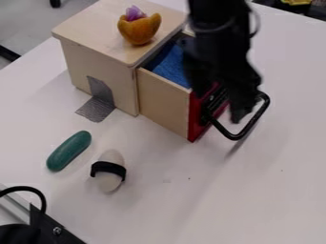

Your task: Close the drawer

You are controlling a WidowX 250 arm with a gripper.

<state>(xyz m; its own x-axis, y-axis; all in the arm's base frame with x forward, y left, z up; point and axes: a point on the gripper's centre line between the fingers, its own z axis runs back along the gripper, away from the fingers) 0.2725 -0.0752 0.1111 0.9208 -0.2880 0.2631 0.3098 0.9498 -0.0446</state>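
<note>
The white tabletop [191,205] bears soft shadows under diffuse light; a pale grey floor [28,26] lies beyond, upper left.

Cabinet [89,28] on table [191,200], cup [140,32] on top with small piece [134,13] in it; drawer [162,102] juts out right, cloth [170,64] inside. Tape [96,107] joins cabinet side to table; in front lie oblong piece [68,151], left, and egg-shaped piece [110,181], right, band [108,167] around it.
</note>
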